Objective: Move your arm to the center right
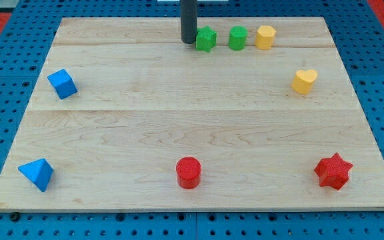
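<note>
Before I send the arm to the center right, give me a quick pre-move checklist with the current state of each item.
1. My tip located: ok, at the view's top, just left of the green star block.
2. Tip clear of that block: cannot tell, they look nearly touching.
3. Row on the direct path: not ok, green star block, green cylinder and yellow block lie to the tip's right.
4. Detour toward the board's middle first: ok, bare wood below the tip.
5. Center right goal: ok, open board below the yellow heart block.
6. Red star block away from the goal: ok, lower right corner.
</note>
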Controlling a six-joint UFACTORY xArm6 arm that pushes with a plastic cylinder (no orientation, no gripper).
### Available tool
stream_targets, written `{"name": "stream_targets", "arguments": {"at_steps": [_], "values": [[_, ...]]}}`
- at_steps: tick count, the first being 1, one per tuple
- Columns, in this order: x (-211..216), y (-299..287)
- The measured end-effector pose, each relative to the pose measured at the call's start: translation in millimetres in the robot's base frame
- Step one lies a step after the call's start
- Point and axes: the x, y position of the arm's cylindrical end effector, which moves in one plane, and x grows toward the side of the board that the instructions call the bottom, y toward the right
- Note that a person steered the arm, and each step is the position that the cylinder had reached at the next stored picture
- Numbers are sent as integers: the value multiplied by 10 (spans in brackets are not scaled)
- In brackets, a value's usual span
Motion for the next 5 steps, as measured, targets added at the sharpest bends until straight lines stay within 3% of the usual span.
{"name": "stream_targets", "arguments": {"at_steps": [1,3,5], "values": [[-40,18],[19,-986],[737,-556]]}}
